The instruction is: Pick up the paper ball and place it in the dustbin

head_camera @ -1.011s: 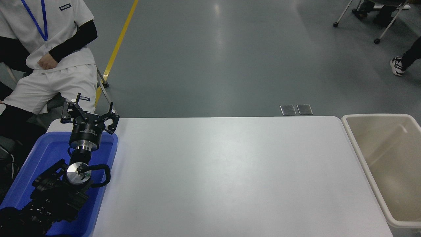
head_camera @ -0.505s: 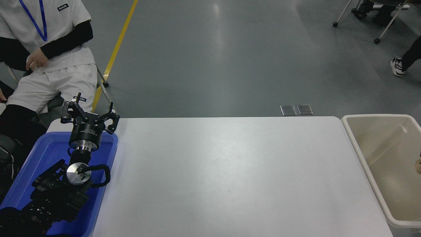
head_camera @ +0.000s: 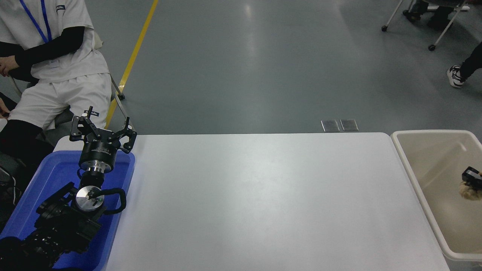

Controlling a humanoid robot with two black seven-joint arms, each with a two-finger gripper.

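The tan paper ball (head_camera: 468, 192) shows at the right edge, over the inside of the beige dustbin (head_camera: 414, 177), which stands off the table's right end. Only the black tip of my right gripper (head_camera: 471, 177) shows, right above the ball and touching it. It seems to hold the ball, and the rest of the arm is out of view. My left gripper (head_camera: 102, 132) is parked open and empty at the lower left.
A bright blue tub (head_camera: 56, 171) lies under my left arm at the table's left end. A seated person in white (head_camera: 56, 75) is beyond the far left corner. The white table (head_camera: 263, 195) lies between the tub and the dustbin.
The paper ball and my right gripper's tip have come in from the right edge, moving left over the dustbin. The seated person has shifted their arms. My left arm has not moved.
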